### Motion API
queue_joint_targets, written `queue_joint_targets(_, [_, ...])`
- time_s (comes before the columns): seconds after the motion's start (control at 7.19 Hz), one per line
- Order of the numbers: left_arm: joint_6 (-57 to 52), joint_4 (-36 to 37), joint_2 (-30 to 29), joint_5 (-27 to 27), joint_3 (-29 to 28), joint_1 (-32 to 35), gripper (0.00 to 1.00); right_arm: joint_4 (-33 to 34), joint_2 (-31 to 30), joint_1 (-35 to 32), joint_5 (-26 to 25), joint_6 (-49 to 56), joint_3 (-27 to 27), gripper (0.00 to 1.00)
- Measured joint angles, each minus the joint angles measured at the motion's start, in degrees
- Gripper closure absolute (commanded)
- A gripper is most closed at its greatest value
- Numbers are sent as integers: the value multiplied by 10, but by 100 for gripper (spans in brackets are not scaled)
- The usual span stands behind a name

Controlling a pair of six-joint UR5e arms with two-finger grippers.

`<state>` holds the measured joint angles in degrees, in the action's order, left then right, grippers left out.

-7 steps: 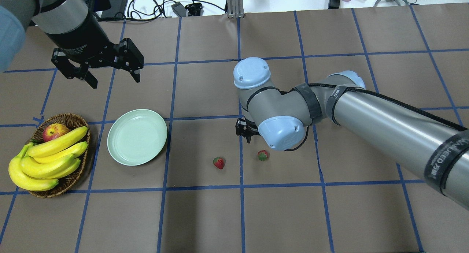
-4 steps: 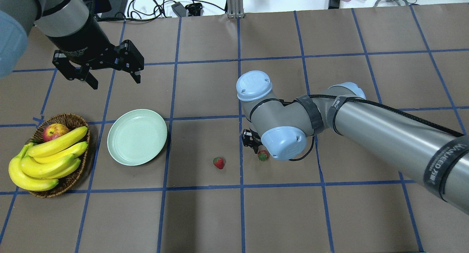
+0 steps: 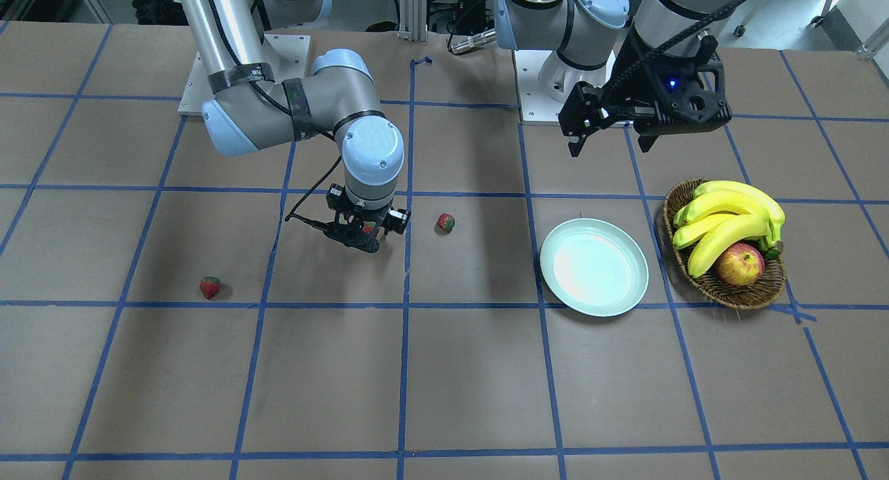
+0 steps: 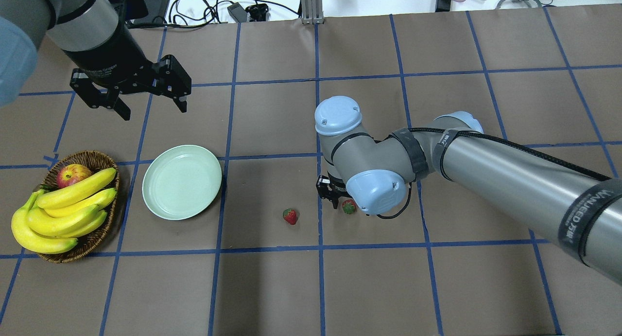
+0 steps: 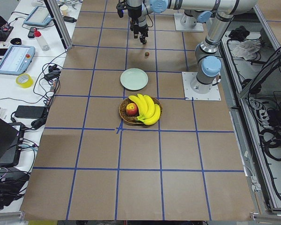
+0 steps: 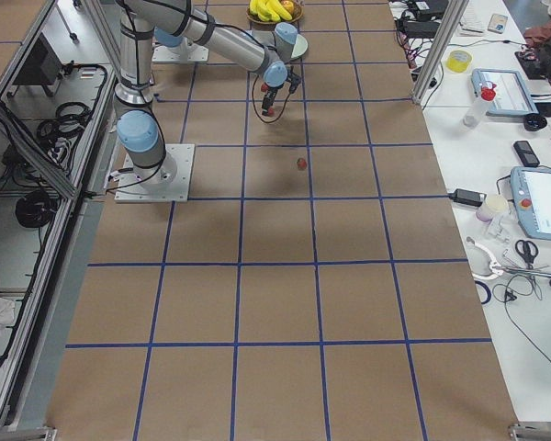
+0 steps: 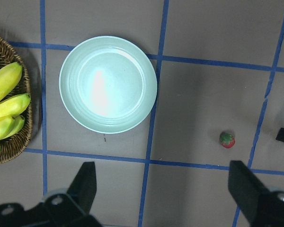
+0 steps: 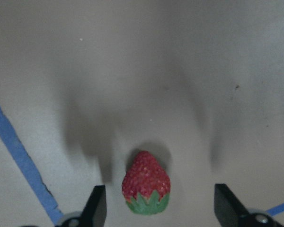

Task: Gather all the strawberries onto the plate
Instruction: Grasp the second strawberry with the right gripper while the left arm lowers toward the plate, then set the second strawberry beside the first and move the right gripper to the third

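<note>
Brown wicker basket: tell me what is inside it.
A bunch of yellow bananas and a red-yellow apple fill the brown wicker basket; its floor beneath them is covered.

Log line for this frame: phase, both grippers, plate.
phase: pre-grasp | right gripper: open, straddling a strawberry | left gripper: open, empty | plate: empty | other two strawberries: on table
</note>
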<state>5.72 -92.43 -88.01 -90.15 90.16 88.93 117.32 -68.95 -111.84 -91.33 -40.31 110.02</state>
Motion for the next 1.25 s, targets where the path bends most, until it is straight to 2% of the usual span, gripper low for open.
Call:
queue_joint_targets(0.14, [0, 0, -1, 0, 1, -1, 0, 2, 0, 0, 4, -1, 0, 100])
queue_joint_targets(0.42, [1, 2, -6, 1, 18, -8, 0, 5, 0, 0, 5, -2, -3, 100])
queue_joint_targets(0.7, [1, 40, -9, 26, 75, -22, 0, 3, -2, 0, 13, -6, -23, 100])
queue_joint_targets(0.97, [-2, 87, -9, 45, 139, -40, 0, 0, 0, 0, 77, -28, -65, 100])
queue_joint_targets(1.25, [-8, 97, -14, 48, 159, -45, 0, 13, 10, -1, 134, -31, -76, 100])
